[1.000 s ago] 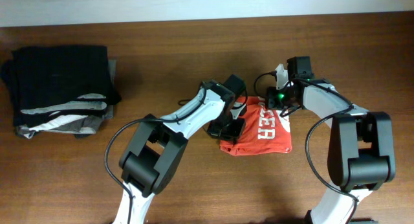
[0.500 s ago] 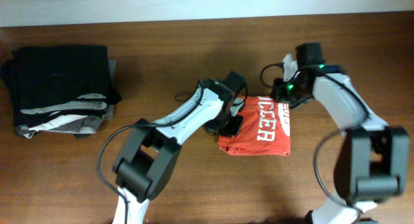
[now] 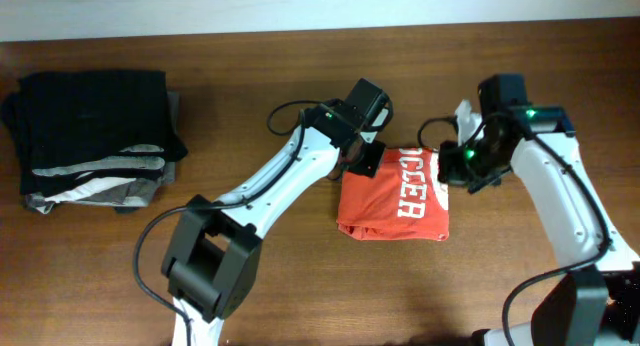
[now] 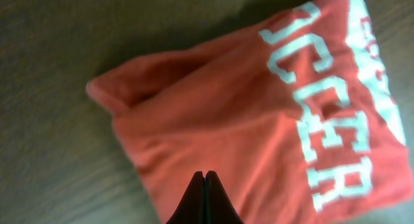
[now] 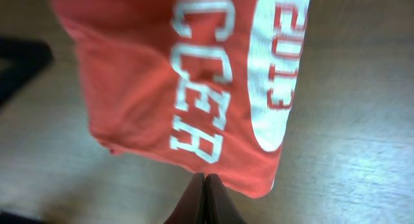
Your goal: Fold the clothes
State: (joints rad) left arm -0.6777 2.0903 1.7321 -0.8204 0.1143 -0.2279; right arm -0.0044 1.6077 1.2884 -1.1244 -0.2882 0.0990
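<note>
Orange-red T-shirt with white letters lies folded small on the brown wooden table, right of the middle. Your left gripper and right gripper are both pinched together, holding nothing. The folding looks about done; next, open a gripper to tidy it.

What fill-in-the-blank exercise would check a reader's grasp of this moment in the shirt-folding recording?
1. The orange-red T-shirt lies folded on the table with ____ block lettering facing up.
2. The left hand and the right hand both have their jaws ____.
3. In the overhead view, the stack of folded garments sits far to the ____ of the T-shirt.

Missing words: white; shut; left.
</note>
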